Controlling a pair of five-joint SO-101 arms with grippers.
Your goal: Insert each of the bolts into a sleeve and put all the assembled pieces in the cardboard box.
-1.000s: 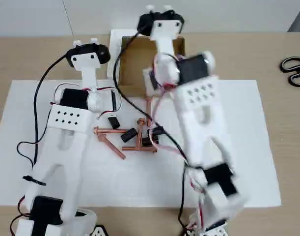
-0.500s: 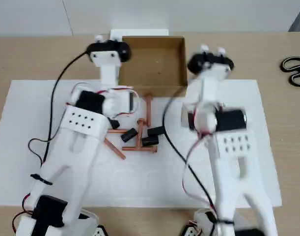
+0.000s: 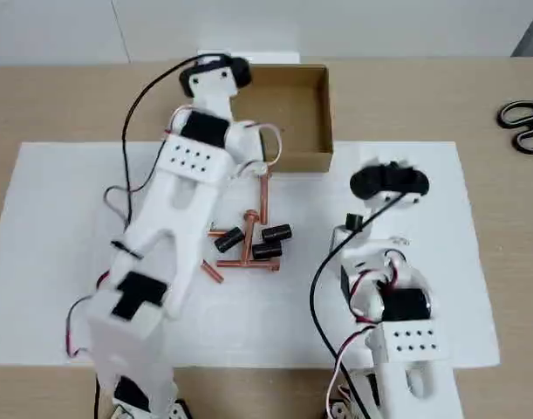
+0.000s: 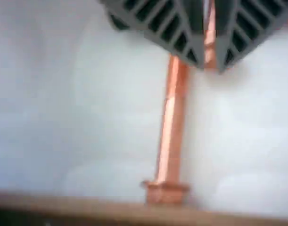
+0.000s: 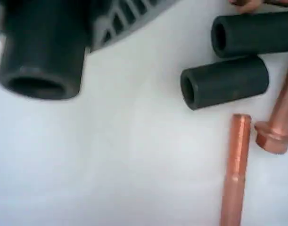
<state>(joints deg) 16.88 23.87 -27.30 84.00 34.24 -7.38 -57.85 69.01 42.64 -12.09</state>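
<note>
Starting on my left, my left jaws are above a copper bolt (image 4: pixel 172 132) lying loose on the sheet; its hex head points away from me and sits just beside a brown edge. From above, my left arm (image 3: pixel 183 183) lies across the white sheet (image 3: pixel 57 218) with its tip at the front wall of the cardboard box (image 3: pixel 322 105).

In the middle of the sheet is the loose pile: three black sleeves (image 3: pixel 276 233) close together, with several more bolts (image 3: pixel 247 264) crossing between and beside them.

To the right of the pile, my right jaws grip one black sleeve (image 5: pixel 40 54), its open bore facing outward, near two of the loose sleeves.

Scissors (image 3: pixel 521 122) lie on the bare tabletop (image 3: pixel 406 96) at the far right.
</note>
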